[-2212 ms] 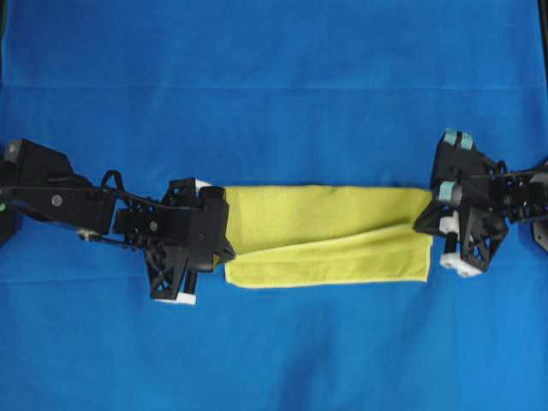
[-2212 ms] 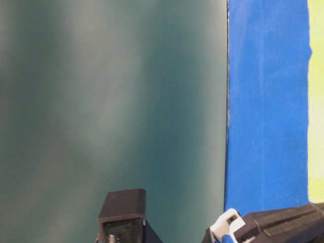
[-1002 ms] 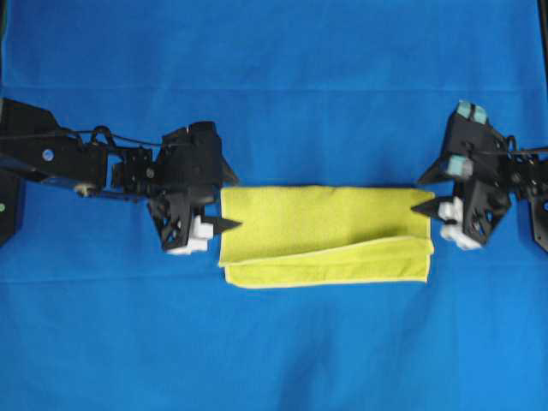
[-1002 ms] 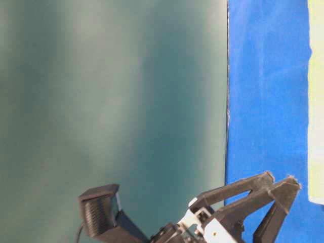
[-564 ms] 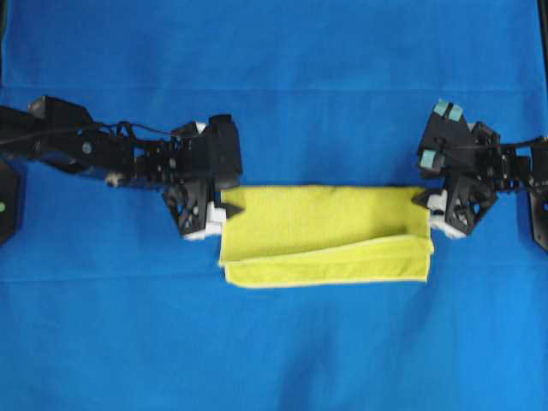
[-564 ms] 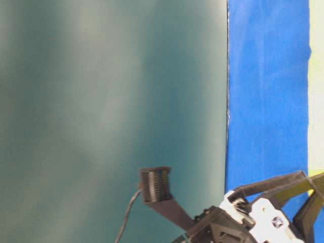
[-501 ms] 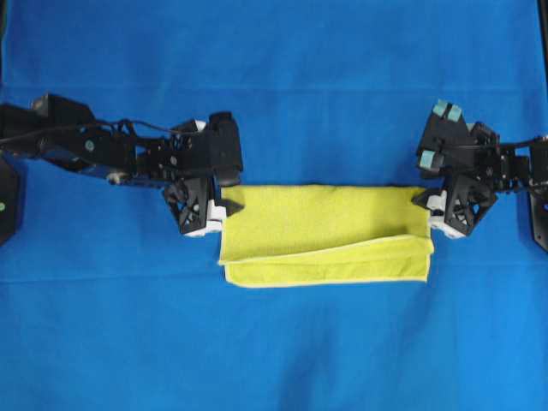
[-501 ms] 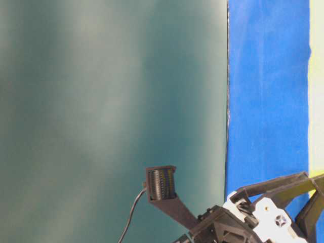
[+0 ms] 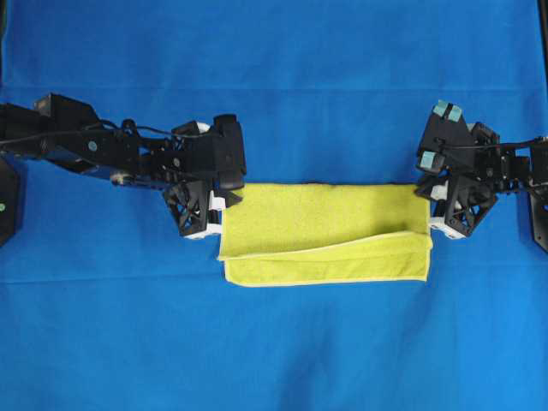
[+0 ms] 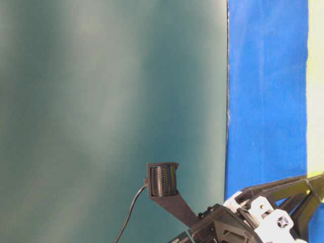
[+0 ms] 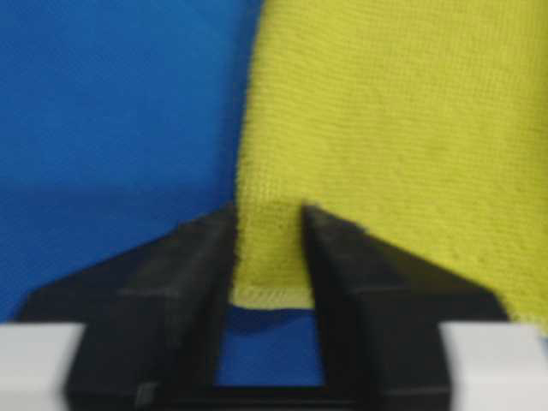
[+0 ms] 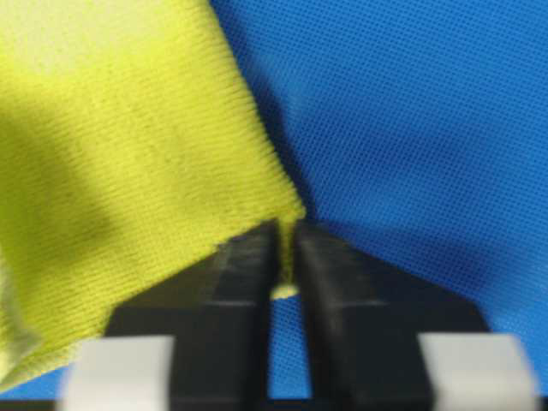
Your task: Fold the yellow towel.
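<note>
Big blue cloth (image 9: 274,77) covers the whole work surface in the overhead view, faint horizontal crease near its top edge. Table-level view: dark teal wall (image 10: 111,101) fills the area left of the blue cloth, meeting its edge.

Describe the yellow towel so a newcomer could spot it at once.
A large blue cloth covers the whole surface. At its centre, between the left gripper and right gripper, lies the yellow towel, already folded into a long strip. It is the only yellow-green thing there.

Folded yellow towel (image 9: 325,233) lies flat, a long rectangle.
</note>
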